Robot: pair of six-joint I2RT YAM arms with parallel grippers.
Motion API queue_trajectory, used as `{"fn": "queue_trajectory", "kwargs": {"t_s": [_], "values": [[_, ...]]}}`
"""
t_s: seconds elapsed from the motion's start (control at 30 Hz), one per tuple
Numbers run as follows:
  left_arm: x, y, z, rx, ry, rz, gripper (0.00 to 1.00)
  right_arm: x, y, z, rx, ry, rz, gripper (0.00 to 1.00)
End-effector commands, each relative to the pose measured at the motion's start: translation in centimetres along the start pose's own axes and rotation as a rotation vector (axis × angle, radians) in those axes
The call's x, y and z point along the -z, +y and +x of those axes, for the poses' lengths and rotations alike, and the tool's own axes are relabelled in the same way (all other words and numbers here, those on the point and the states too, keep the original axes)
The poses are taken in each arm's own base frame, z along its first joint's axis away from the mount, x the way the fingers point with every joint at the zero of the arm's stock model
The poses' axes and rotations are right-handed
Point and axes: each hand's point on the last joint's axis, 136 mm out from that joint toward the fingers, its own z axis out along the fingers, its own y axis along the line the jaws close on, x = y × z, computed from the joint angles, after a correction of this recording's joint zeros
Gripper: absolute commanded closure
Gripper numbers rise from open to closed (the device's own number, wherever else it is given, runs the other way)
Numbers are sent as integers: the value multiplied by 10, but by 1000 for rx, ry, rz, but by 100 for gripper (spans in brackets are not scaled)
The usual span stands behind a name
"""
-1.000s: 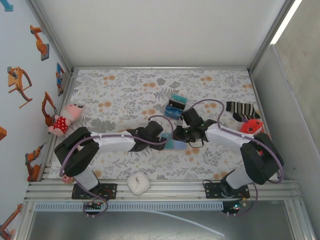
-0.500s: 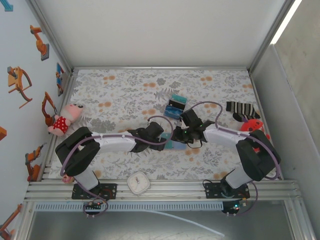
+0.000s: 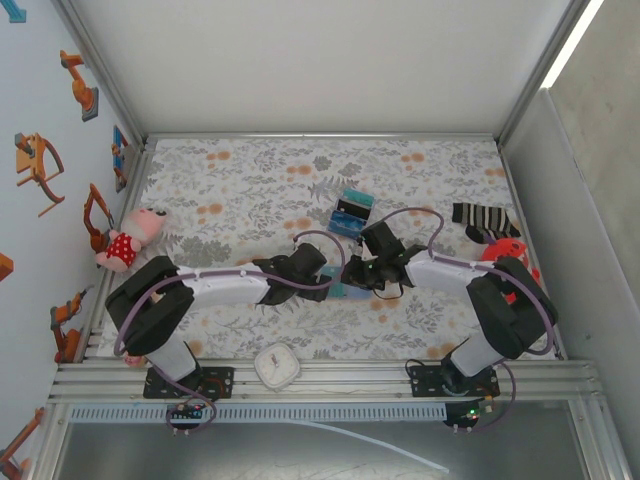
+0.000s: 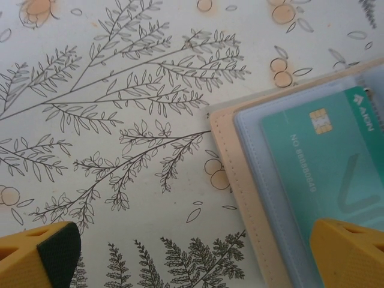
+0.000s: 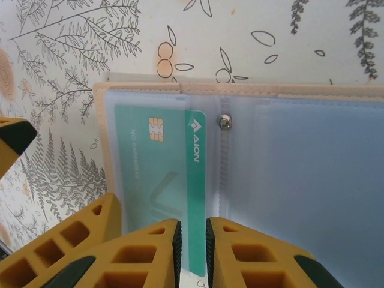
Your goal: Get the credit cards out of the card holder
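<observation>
the top view is bright and even: a light strip (image 3: 575, 40) along the upper right edge is blown out to plain white, and the white back wall (image 3: 320, 60) is nearly washed out too. the arms (image 3: 230, 285) cast only faint, soft shadows on the patterned table (image 3: 230, 180). both wrist views are softly lit, with no hard shadow. in the left wrist view the fingers (image 4: 348, 252) in the bottom corners look slightly soft while the leaf print is crisp. in the right wrist view the near fingers (image 5: 138, 258) are a little soft, the lettering on the green card (image 5: 159, 174) is sharp, and the card holder (image 5: 312, 180) shows a pale, milky sheen.
</observation>
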Motion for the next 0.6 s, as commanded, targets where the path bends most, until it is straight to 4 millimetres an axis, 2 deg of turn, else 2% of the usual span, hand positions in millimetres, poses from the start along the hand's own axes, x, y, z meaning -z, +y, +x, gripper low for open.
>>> {"fn": "queue_trajectory", "kwargs": {"t_s": [0.0, 0.57], "values": [[12, 0, -6, 17, -21, 3, 1, -3, -3, 2, -15, 3, 1, 81], [-2, 8, 11, -5, 41, -50, 2, -11, -3, 6, -30, 19, -12, 81]]}}
